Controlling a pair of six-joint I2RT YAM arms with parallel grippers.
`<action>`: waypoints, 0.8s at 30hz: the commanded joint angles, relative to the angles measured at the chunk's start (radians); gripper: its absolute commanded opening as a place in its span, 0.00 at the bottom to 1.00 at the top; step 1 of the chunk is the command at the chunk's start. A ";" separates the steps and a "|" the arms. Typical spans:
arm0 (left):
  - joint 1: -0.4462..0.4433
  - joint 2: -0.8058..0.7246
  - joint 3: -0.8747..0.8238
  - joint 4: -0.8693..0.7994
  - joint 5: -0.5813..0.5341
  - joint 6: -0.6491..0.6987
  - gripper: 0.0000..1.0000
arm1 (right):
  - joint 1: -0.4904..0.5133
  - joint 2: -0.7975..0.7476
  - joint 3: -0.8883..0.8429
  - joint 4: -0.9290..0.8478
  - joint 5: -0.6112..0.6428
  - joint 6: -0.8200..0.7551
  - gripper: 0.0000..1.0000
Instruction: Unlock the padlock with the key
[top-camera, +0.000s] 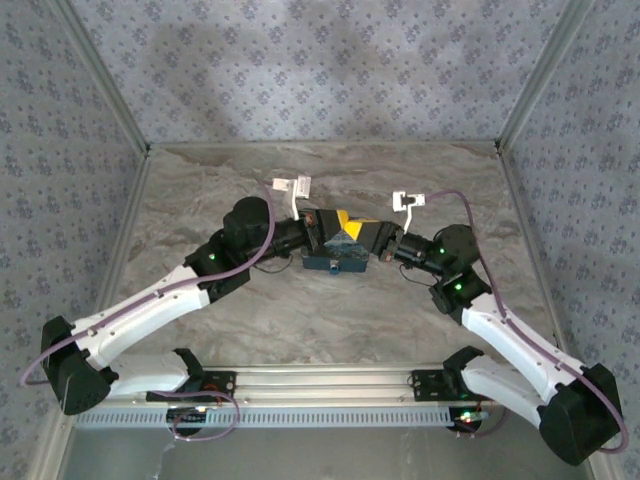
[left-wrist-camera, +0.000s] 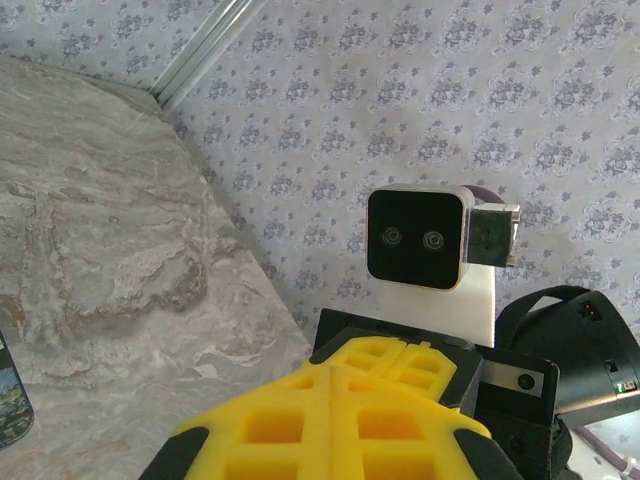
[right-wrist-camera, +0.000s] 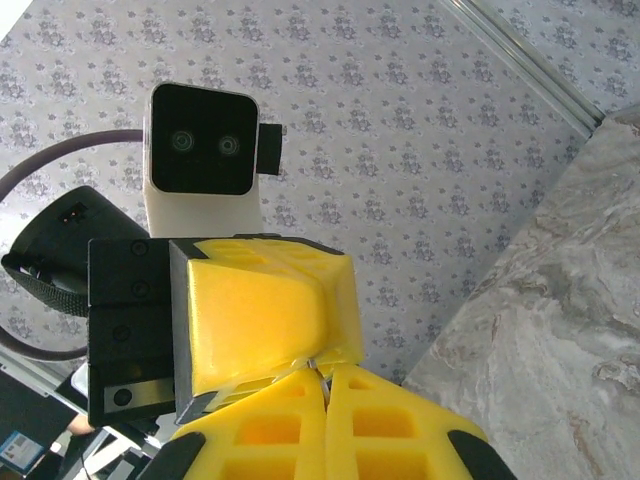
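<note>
- A dark teal block (top-camera: 335, 263), boxy and flat-faced, lies on the counter (top-camera: 300, 330). It is too small to tell whether it is the padlock.
- The left claw (top-camera: 338, 228) hangs high above the counter. Its 2 yellow fingers (left-wrist-camera: 270, 430) are pressed together along a straight seam, and they are matte and moulded with square recesses.
- The right claw (top-camera: 365, 233) hangs high above the counter, fingers likewise pressed together. It meets the left claw tip to tip, and I cannot tell whether anything is pinched there.
- Each claw has a black, angular body.
- The right arm's camera (left-wrist-camera: 418, 238) is a white box with a black face and 2 round lenses.
- Around the block, the counter has a grey-brown marbled stone look.
- Behind the block, the walls (top-camera: 320, 70) carry a small repeating floral print, with silver metal rails (top-camera: 100, 80) in the corners.
</note>
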 joint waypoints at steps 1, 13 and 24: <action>-0.013 -0.043 -0.009 0.047 0.015 -0.001 0.00 | 0.004 -0.038 0.007 -0.028 0.011 -0.055 0.00; 0.007 -0.110 -0.028 -0.007 -0.041 -0.005 0.38 | -0.007 -0.104 -0.008 -0.094 0.013 -0.100 0.00; 0.003 -0.075 -0.027 -0.002 -0.006 -0.028 0.42 | -0.005 -0.126 -0.005 -0.144 0.017 -0.123 0.00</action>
